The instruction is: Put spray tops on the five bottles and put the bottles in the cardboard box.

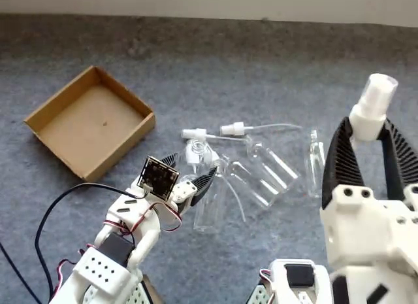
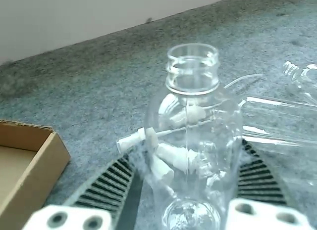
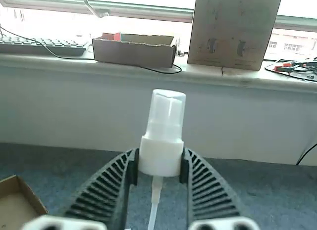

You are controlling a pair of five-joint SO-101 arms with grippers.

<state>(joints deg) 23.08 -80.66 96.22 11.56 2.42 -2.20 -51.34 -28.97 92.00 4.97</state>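
Note:
My left gripper (image 1: pixel 189 168) (image 2: pixel 190 158) is shut on a clear bottle (image 1: pixel 193 155) (image 2: pixel 193 136), whose open neck (image 2: pixel 192 67) points away from the wrist. My right gripper (image 1: pixel 369 125) (image 3: pixel 158 163) is raised at the right, shut on a white spray top (image 1: pixel 373 101) (image 3: pixel 162 136) with its nozzle end up. Several more clear bottles (image 1: pixel 261 173) (image 2: pixel 282 118) lie on the grey mat in the middle. Two loose spray tops (image 1: pixel 196 134) (image 1: pixel 235 129) lie just behind them. The open cardboard box (image 1: pixel 39 118) (image 2: pixel 44 156) sits at the left with nothing in it.
A grey mat (image 1: pixel 215 75) covers the table up to a pale wall at the back. A black cable (image 1: pixel 59 206) runs across the mat beside the left arm. In the right wrist view a windowsill (image 3: pixel 74 62) carries boxes and a keyboard.

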